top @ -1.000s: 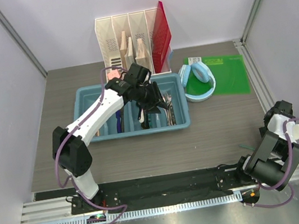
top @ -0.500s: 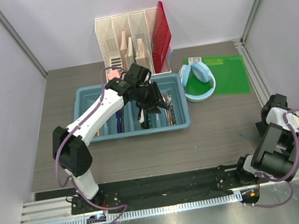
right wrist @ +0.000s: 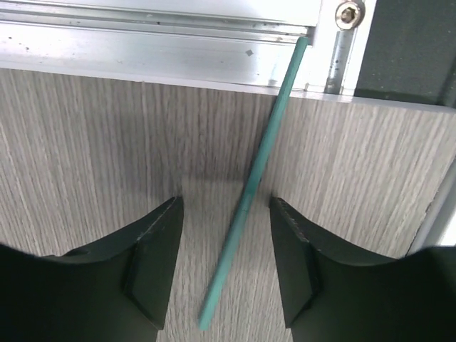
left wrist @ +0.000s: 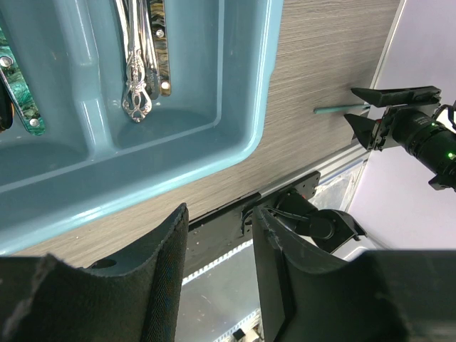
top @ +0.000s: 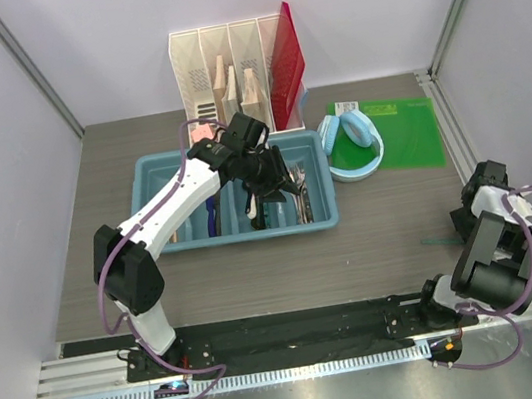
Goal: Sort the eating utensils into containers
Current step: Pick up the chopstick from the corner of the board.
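Note:
The light blue cutlery tray (top: 241, 236) lies mid-table, and its right compartment holds silver utensils (left wrist: 135, 78). A green-handled piece (left wrist: 18, 100) rests in the compartment beside them. My left gripper (top: 279, 185) hovers over the tray's right half, and its jaws (left wrist: 219, 235) are open with nothing between them. A thin teal chopstick (right wrist: 263, 149) lies flat on the table near the right edge (top: 438, 240). My right gripper (right wrist: 226, 206) is low over it and open. One finger stands on each side of the stick, neither touching it.
A white slotted file organizer (top: 229, 63) with a red folder (top: 285, 65) stands behind the tray. Light blue headphones (top: 350, 141) sit on a green mat (top: 397, 133) at back right. An aluminium rail (right wrist: 142, 35) borders the table just past the chopstick.
My right arm has moved level over the teal chopstick, and its jaws have narrowed somewhat. The left arm has not moved.

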Robot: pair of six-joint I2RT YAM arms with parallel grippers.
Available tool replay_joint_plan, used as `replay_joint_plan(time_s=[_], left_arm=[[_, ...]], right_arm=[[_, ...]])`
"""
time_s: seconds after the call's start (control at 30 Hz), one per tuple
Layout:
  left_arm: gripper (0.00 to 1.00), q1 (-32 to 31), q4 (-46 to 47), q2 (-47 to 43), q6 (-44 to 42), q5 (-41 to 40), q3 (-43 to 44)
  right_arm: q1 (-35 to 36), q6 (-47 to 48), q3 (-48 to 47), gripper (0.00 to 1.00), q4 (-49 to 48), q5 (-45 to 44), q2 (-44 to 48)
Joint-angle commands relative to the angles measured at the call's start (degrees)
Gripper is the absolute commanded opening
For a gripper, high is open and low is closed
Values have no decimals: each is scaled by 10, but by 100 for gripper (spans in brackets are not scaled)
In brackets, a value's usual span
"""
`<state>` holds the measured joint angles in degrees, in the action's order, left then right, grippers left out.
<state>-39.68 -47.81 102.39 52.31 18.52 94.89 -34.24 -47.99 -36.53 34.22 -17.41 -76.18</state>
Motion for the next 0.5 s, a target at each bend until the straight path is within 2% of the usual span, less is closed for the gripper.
replay_joint_plan(time_s=[0.0, 0.1, 0.13, 0.23, 0.47], left_arm=[[42, -1, 2, 4, -5, 4, 10], [42, -1, 3, 5, -5, 3, 11], [42, -1, 3, 4, -5, 4, 11], [42, -1, 3, 5, -5, 3, 11], [42, 0, 4, 4, -5, 2, 10]], right_arm=[[14, 1, 23, 55, -2, 51, -43], [17, 3, 20, 45, -2, 53, -52], [17, 9, 18, 28, -2, 55, -56], [20, 15, 16, 8, -4, 64, -70], [32, 26, 7, 1, -3, 66, -78]])
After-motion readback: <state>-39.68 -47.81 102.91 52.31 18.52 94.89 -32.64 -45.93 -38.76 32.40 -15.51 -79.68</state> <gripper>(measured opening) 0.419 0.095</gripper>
